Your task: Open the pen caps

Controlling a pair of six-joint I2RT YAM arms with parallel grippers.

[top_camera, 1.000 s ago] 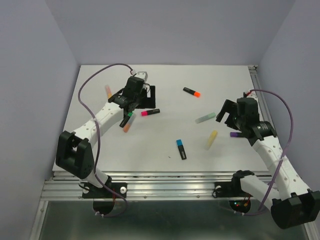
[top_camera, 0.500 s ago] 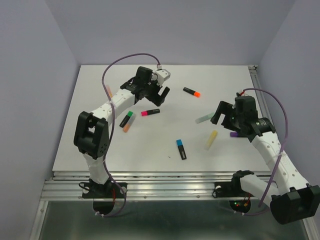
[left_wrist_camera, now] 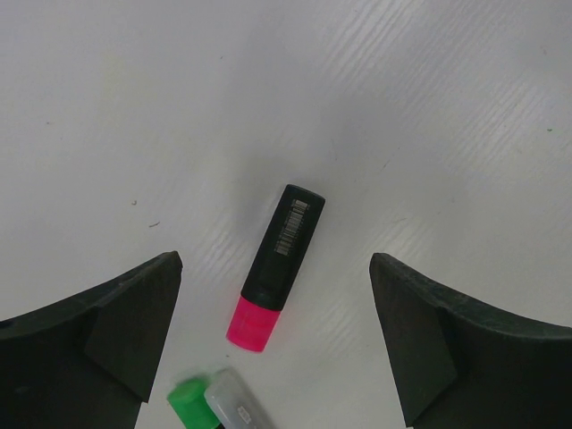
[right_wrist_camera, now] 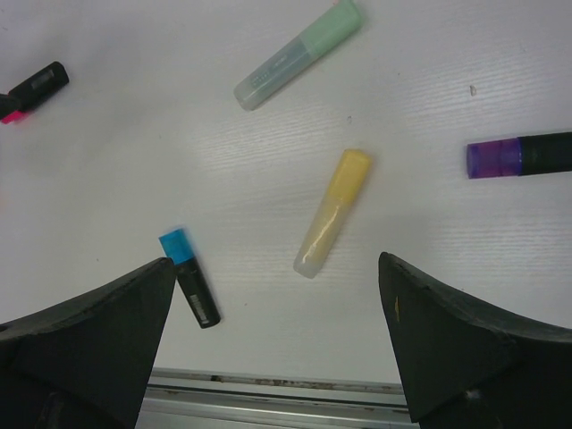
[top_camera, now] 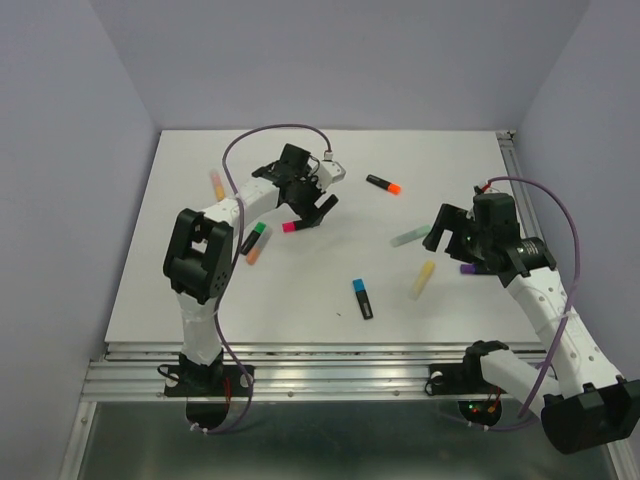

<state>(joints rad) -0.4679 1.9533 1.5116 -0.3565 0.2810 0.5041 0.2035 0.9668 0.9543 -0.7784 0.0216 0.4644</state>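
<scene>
pink cap (left_wrist_camera: 249, 323) on black barrel (left_wrist_camera: 285, 246), purple cap (right_wrist_camera: 492, 159), white table (left_wrist_camera: 429, 107)

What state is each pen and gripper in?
Pink pen: cap on.
Green pen: cap on.
Blue pen: cap on.
Purple pen: cap on.
Orange pen: cap on.
Yellow pen: cap on.
Mint pen: cap on.
Peach pen by green: unclear.
Peach pen, far left: unclear.
Left gripper: open, empty, over pink pen.
Right gripper: open, empty.
</scene>
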